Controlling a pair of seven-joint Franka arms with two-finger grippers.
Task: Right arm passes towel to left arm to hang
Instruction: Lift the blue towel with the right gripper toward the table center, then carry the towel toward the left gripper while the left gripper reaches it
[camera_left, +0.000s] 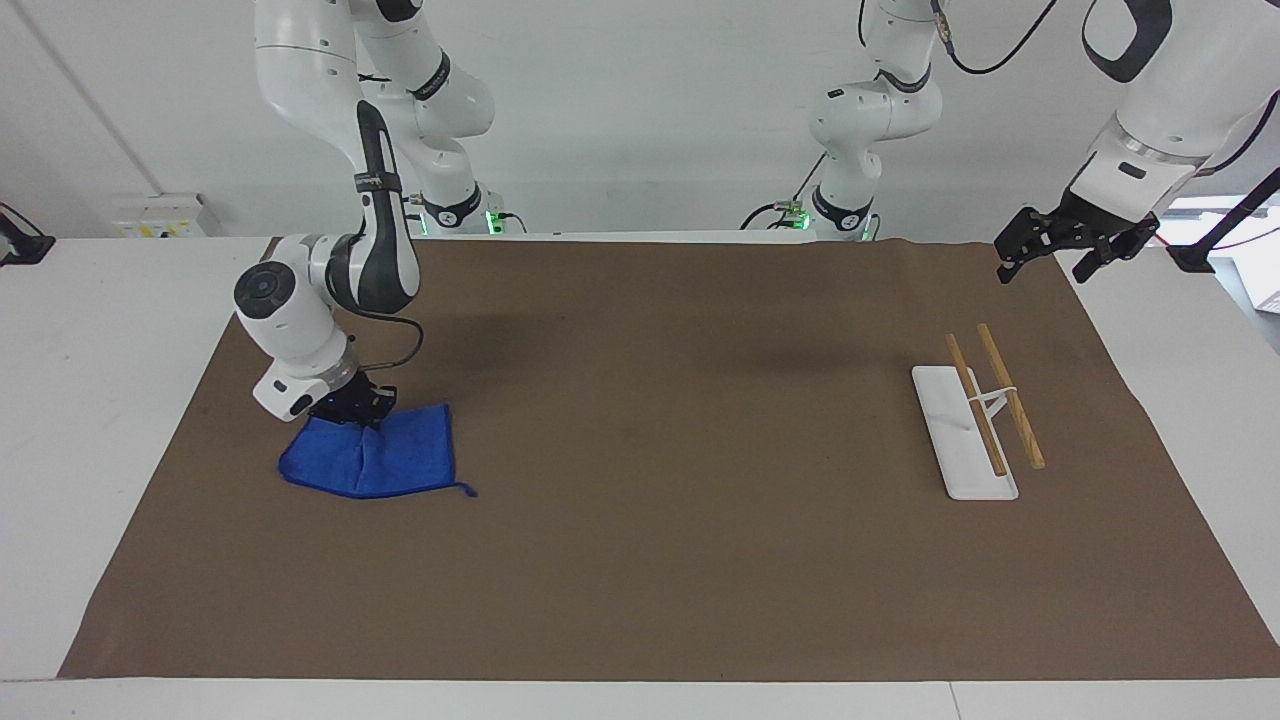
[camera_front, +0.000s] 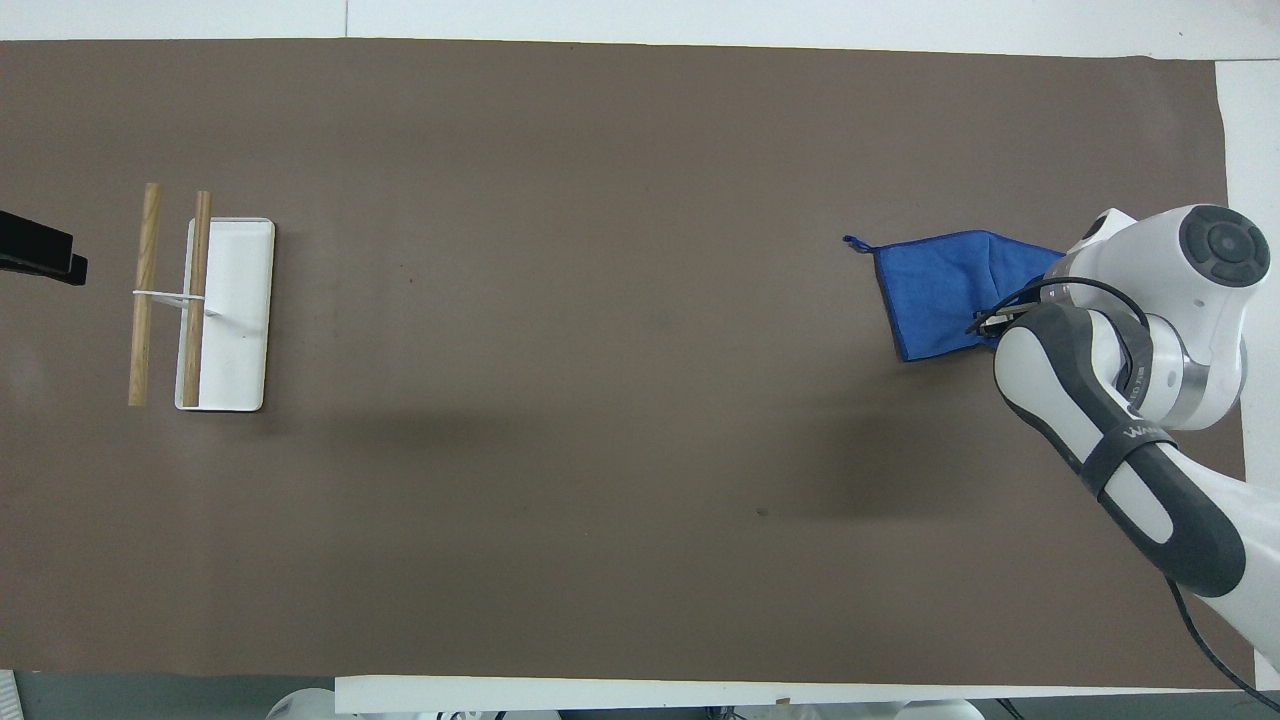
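The royal-blue towel (camera_left: 375, 462) (camera_front: 940, 290) is at the right arm's end of the brown mat, bunched and partly lifted, its lower edge and corner loop still on the mat. My right gripper (camera_left: 357, 408) (camera_front: 990, 320) is shut on the towel's edge nearest the robots and holds that edge raised. My left gripper (camera_left: 1062, 250) (camera_front: 40, 258) hangs in the air over the left arm's end of the mat, about midway between the robots' edge and the far edge, fingers spread and empty.
A white rack (camera_left: 962, 432) (camera_front: 225, 312) with two wooden rails (camera_left: 1010, 395) (camera_front: 145, 292) stands at the left arm's end of the brown mat (camera_left: 680, 420). The mat's edges drop to white table.
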